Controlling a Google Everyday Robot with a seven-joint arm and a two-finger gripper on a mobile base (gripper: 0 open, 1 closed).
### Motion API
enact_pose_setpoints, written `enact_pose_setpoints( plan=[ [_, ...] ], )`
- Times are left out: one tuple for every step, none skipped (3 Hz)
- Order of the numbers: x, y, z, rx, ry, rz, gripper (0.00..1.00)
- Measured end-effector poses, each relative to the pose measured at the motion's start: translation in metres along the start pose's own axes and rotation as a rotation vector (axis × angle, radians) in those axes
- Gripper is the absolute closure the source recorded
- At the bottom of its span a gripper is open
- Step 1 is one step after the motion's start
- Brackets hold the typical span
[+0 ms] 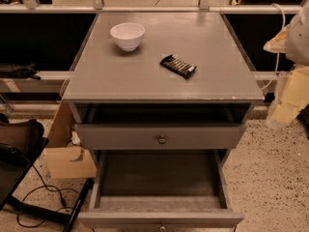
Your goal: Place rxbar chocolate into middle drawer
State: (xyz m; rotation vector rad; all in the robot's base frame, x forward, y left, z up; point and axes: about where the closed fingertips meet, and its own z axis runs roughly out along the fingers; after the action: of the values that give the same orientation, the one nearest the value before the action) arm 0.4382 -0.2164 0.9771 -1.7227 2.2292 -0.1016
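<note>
Now hand right of cabinet, apart from rxbar chocolate.

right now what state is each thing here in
small black-wrapped rxbar chocolate: flat on the grey cabinet top, unheld
wide grey middle drawer: pulled open, no bar inside
shallow grey top drawer with brass knob: slightly open
round white bowl: upright on the top
robot's pale hand: off the cabinet's right edge, away from the bar

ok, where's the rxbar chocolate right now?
In the camera view the rxbar chocolate lies on the cabinet top, right of centre, front-right of the white bowl; the gripper hangs beyond the cabinet's right edge.
</note>
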Motion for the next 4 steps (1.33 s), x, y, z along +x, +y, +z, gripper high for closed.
enact_pose_setpoints(
  plan=[
    [-0.003,-0.009,0.002,0.019,-0.037,0.014,0.00],
    [-0.023,-0.040,0.035,0.003,-0.186,0.054,0.00],
    [-0.075,-0.111,0.088,-0.012,-0.399,0.116,0.00],
    [-0.106,-0.153,0.120,-0.026,-0.479,0.168,0.00]
  ],
)
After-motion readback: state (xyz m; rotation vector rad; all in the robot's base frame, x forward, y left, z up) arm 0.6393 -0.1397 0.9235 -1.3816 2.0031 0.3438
